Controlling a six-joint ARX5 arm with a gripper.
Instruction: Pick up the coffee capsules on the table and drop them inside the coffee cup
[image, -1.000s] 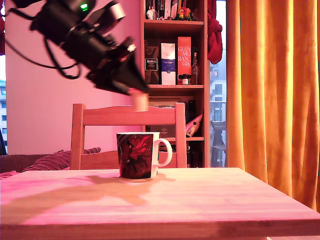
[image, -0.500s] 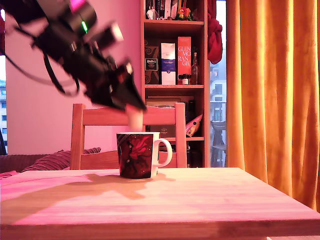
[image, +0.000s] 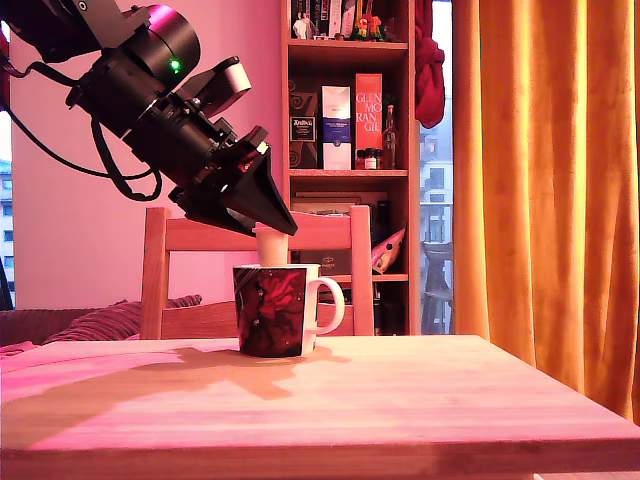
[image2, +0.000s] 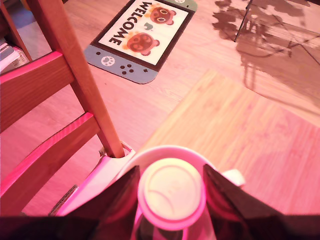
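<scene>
Item: cream capsule (image: 272, 247), clamped in my hand (image: 268, 222), frame centre-left, directly above the coffee cup's (image: 272, 310) mouth. Cup stood on table (image: 400, 400), before a wooden chair (image: 200, 235).

"WELCOME" on floor mat (image2: 142, 39); "GLENMORANGIE" on red box (image: 368, 115)

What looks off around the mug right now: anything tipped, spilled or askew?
Nothing stands out. The coffee cup stands upright on the table, and the end effector holds the cream capsule just above its rim. No spill shows.
</scene>
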